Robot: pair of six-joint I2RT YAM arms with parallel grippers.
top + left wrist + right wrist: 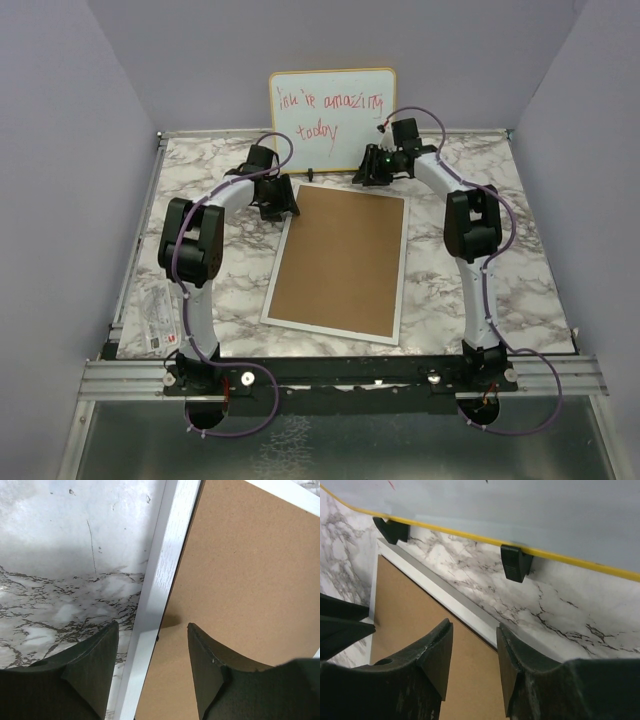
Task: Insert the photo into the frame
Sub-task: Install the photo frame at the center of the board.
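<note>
The frame point(156, 587) lies back-up on the tabletop point(480, 290). The left gripper point(152, 626) and the right gripper point(474, 625) have their jaws spread, straddling its white rim.

Frame point(156, 595), 1. Backing board point(342, 258), 1. Whiteboard point(332, 118), 1. Black feet point(514, 562), 2. Left arm point(195, 240), right arm point(470, 225): 2. Left gripper point(152, 627), right gripper point(475, 627): 2. Leaflet point(160, 318), near left, 1. Table point(500, 290), 1.

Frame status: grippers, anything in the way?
Left gripper open, straddling frame rim. Right gripper open over far rim. Backing board covers frame; photo not visible.
</note>
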